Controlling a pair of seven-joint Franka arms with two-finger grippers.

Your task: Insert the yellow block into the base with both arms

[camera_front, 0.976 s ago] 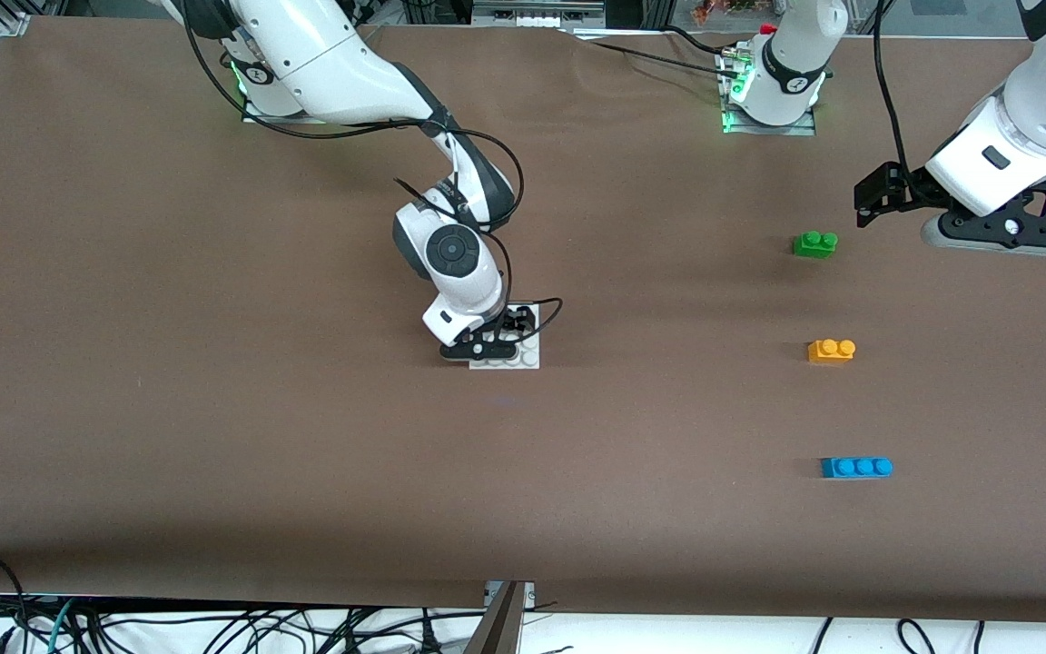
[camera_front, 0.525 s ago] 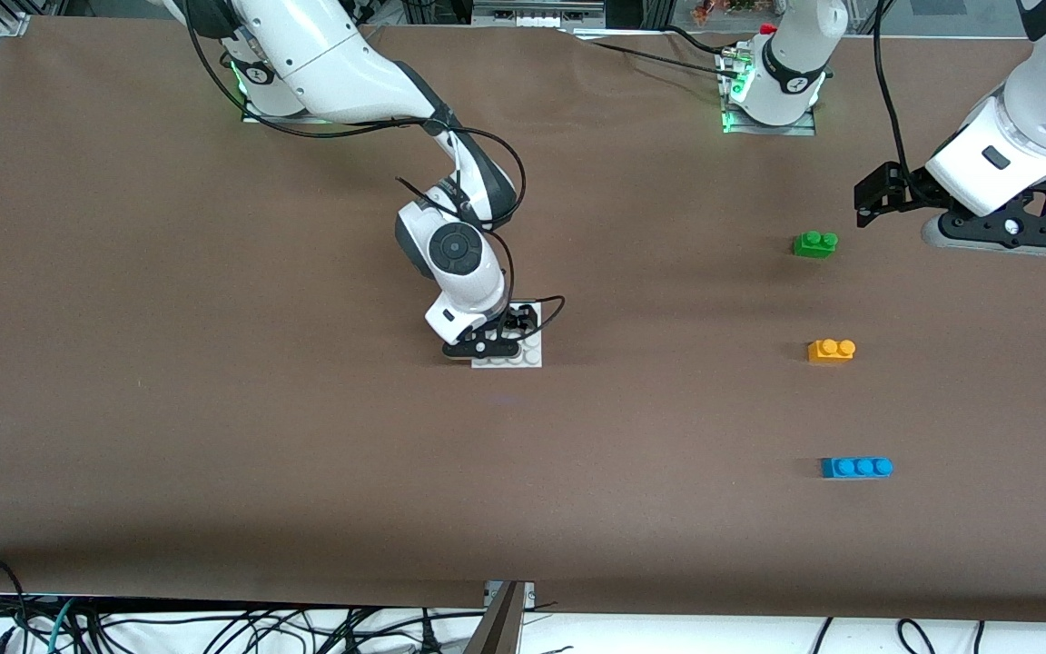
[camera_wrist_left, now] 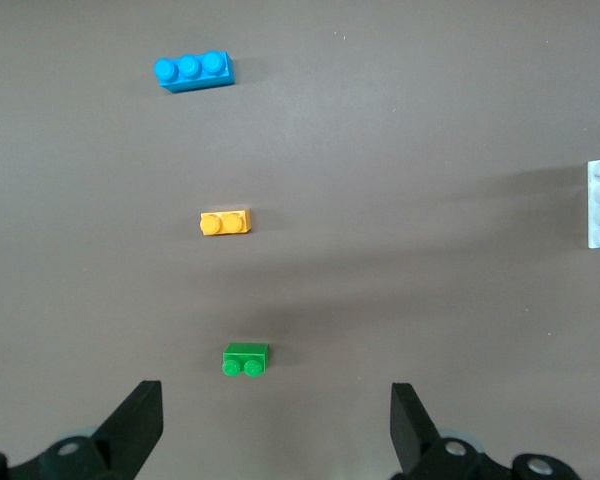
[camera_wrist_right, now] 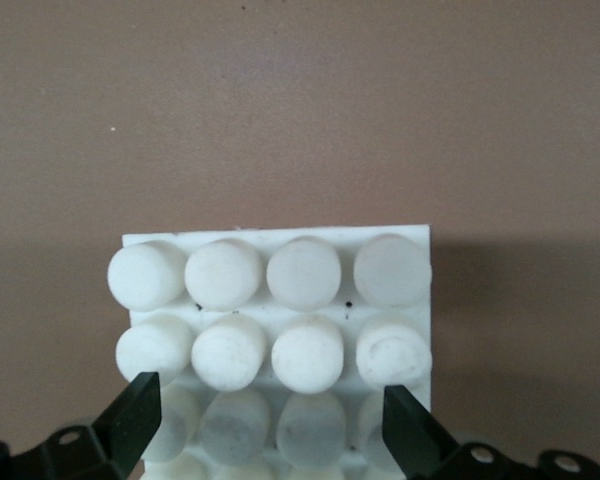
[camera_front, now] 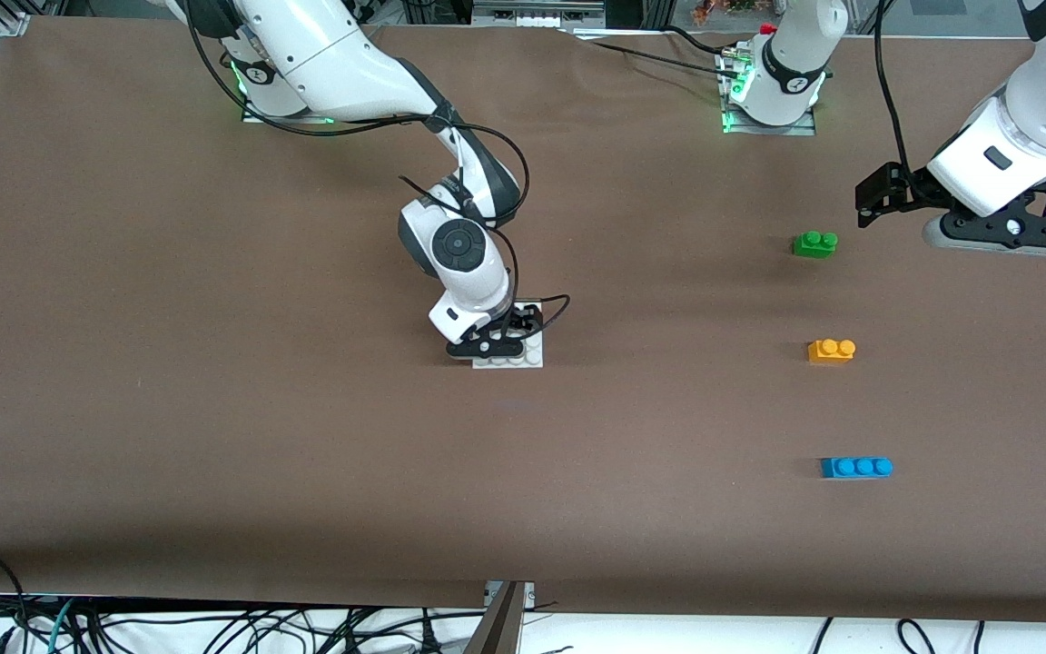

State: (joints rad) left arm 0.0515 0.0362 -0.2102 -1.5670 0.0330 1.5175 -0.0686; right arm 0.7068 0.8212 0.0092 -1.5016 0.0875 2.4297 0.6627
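Right gripper (camera_front: 498, 343): we see it low over the base (camera_front: 527, 357), near the middle of the table; in the right wrist view its fingers (camera_wrist_right: 132, 415) stand spread, one at each side of the stud grid, over the base (camera_wrist_right: 280, 300). We cannot tell whether they touch the plate.

Left gripper (camera_front: 1000, 232): we find it up in the air at the left arm's end of the table, waiting, its fingers (camera_wrist_left: 138, 425) spread wide with nothing between them.

Yellow block (camera_front: 831, 351): it lies on the table apart from both grippers, well away from the right gripper and toward the left arm's end. From the left wrist camera we see the yellow block (camera_wrist_left: 225, 222) ahead of the open fingers, past the green brick (camera_wrist_left: 245, 359).

Green brick (camera_front: 814, 243): of the three bricks, this one lies closest to the left gripper.

Blue brick (camera_front: 856, 467): this three-stud brick (camera_wrist_left: 193, 71) lies farthest of the three from the left gripper.

Table (camera_front: 214, 409): brown surface bearing all the pieces.
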